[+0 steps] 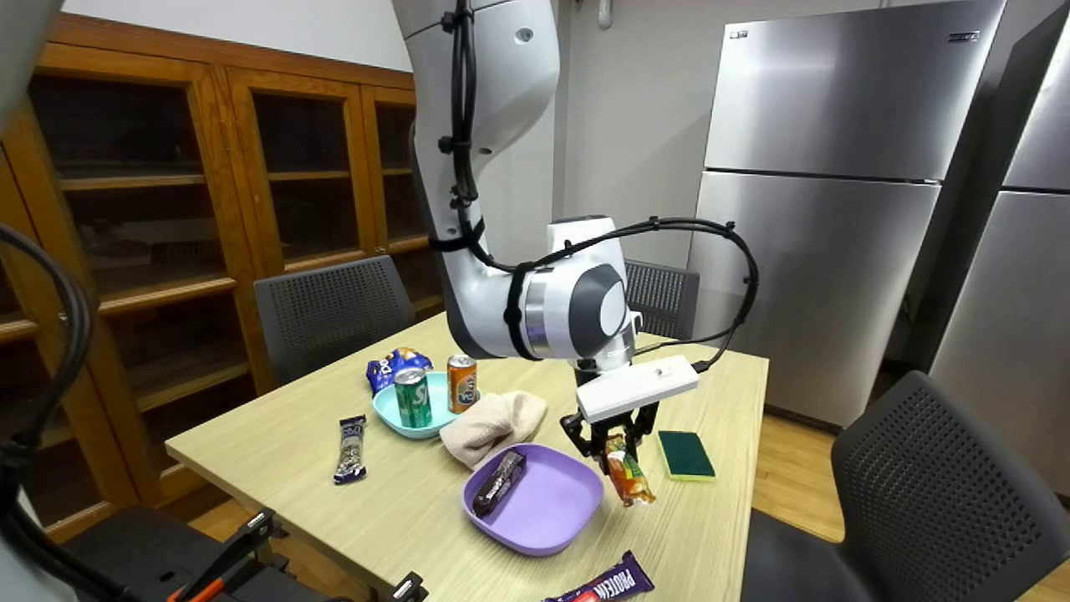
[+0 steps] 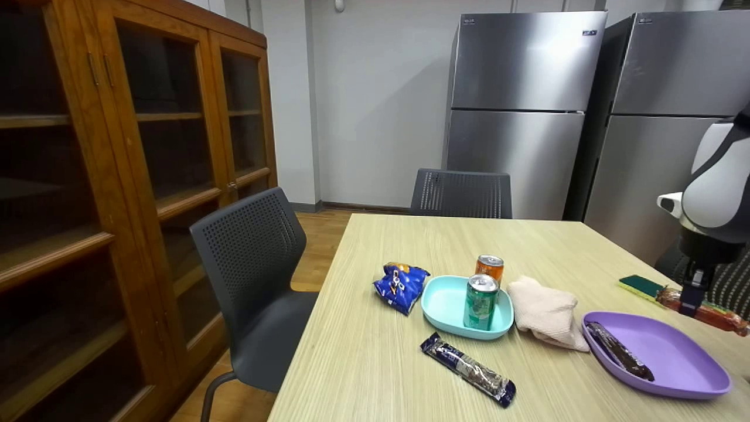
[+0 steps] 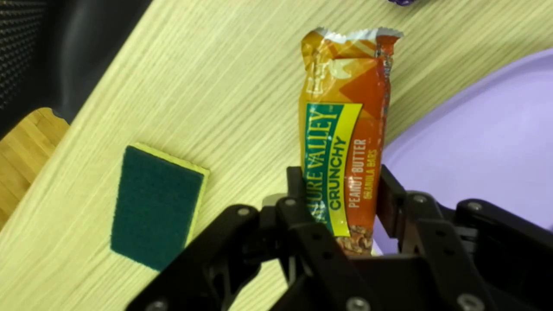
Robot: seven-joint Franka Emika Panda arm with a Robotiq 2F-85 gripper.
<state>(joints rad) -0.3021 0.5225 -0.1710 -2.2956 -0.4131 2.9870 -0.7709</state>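
My gripper is shut on an orange and green granola bar, with one finger on either long side of the wrapper. In both exterior views the bar hangs beneath the jaws and seems to be held off the table; how high is hard to tell. Right beside it lies the purple plate, bearing a dark wrapped bar at one side. A green and yellow sponge rests on the table on the opposite side of the gripper. The bar's lower end is partly hidden by the gripper in the wrist view.
A turquoise tray carries a green can and an orange can. Around it are a beige cloth, a blue snack bag and a silver-blue bar. A purple protein bar lies near the plate. Chairs surround the table.
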